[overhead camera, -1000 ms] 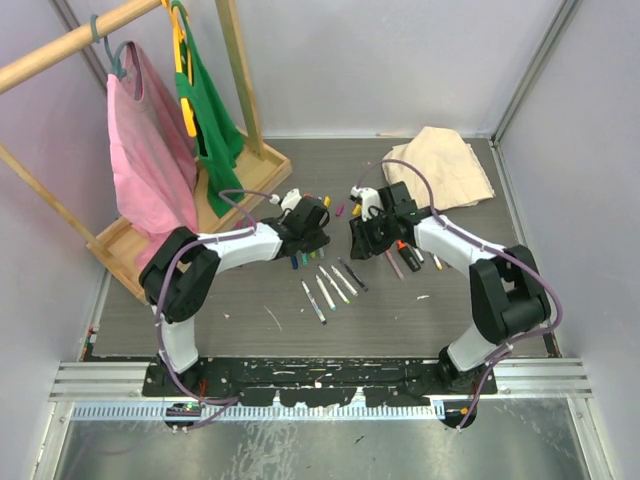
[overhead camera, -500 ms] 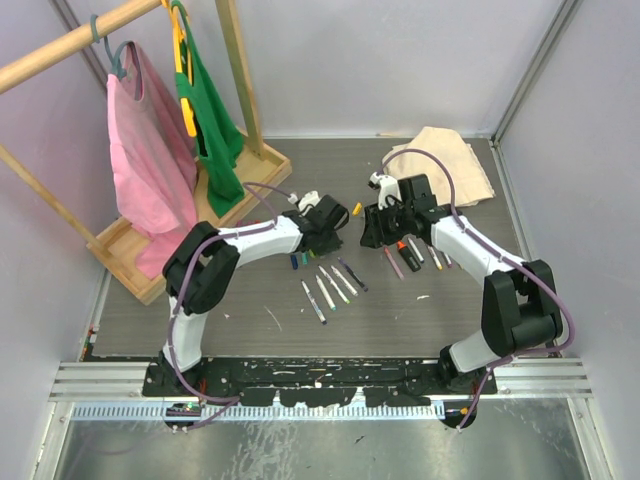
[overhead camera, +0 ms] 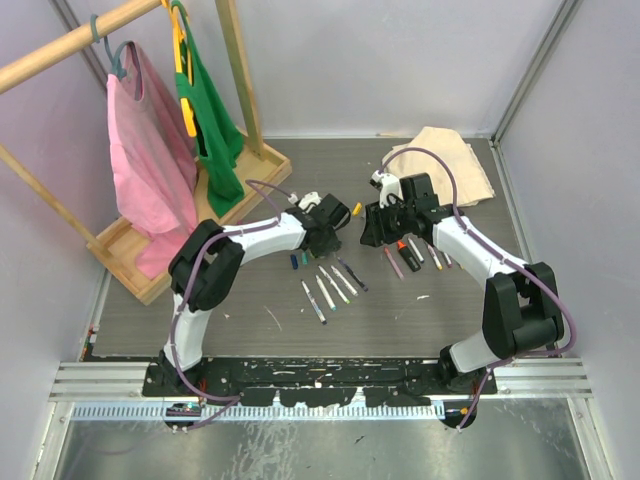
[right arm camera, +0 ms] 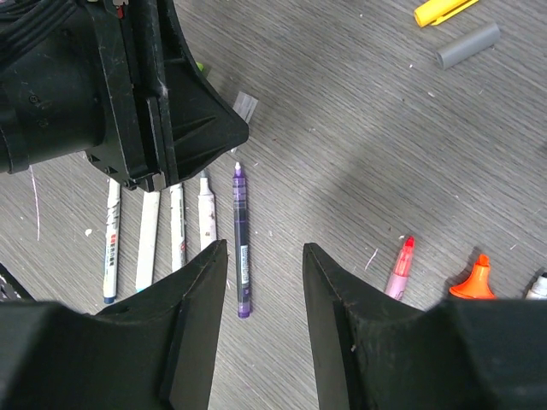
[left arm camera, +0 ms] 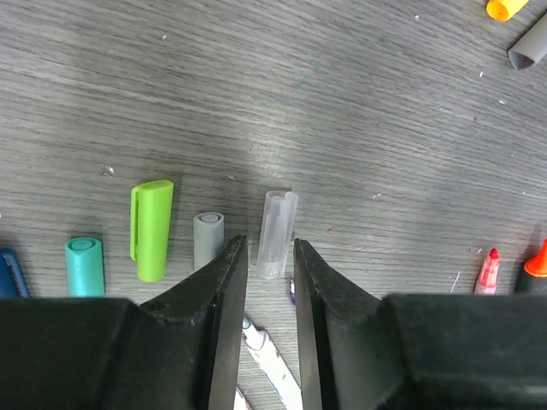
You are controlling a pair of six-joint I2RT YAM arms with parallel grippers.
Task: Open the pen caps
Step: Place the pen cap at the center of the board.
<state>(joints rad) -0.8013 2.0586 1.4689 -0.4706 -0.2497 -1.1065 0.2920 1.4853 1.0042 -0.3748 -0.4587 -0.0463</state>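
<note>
A clear pen cap [left arm camera: 278, 222] lies on the table just past my left gripper [left arm camera: 269, 243], whose jaws stand apart on either side of its near end without touching it. Beside it lie a grey cap [left arm camera: 208, 241], a green cap [left arm camera: 152, 229] and a teal cap [left arm camera: 85, 266]. A yellow cap [left arm camera: 506, 8] and another grey cap [left arm camera: 530, 47] lie farther off. My right gripper [right arm camera: 265, 248] hangs open and empty over a purple pen [right arm camera: 242, 248]. In the top view the left gripper [overhead camera: 338, 232] and right gripper [overhead camera: 368, 232] face each other.
Several uncapped white pens [overhead camera: 330, 285] lie in a row at mid-table, with pink and orange markers [overhead camera: 405, 255] to their right. A wooden rack [overhead camera: 200, 215] with pink and green garments stands at back left. A beige cloth [overhead camera: 440, 165] lies at back right.
The left gripper lowered a little and the right gripper shifted slightly toward the back a second ago, then held still. The left jaws have just parted, and the clear cap now lies free on the table.
</note>
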